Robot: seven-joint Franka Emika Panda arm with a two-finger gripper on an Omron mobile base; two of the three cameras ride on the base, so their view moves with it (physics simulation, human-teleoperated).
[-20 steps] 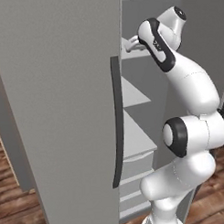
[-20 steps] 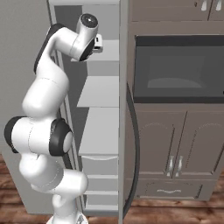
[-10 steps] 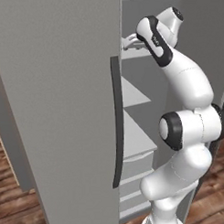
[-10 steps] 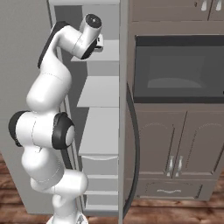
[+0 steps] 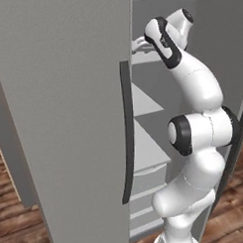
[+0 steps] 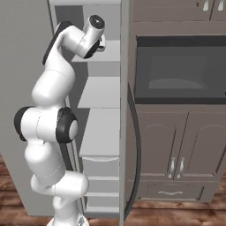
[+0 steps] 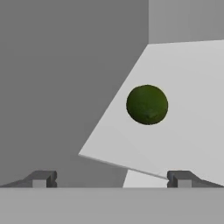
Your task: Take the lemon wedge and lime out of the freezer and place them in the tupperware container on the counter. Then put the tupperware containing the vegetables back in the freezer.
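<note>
Reaching into the freezer at its upper shelf, I hold my claw spread wide and empty, its 2 fingertips low in the hand view, with the lime lying alone on the pale shelf ahead and apart from them. I judge the lime light, firm and round, with a slick rind that could roll or squirt free (a ball gives a flat pad little to bite), so I would close across its widest middle. Only this 1 fruit is visible on that shelf.
</note>
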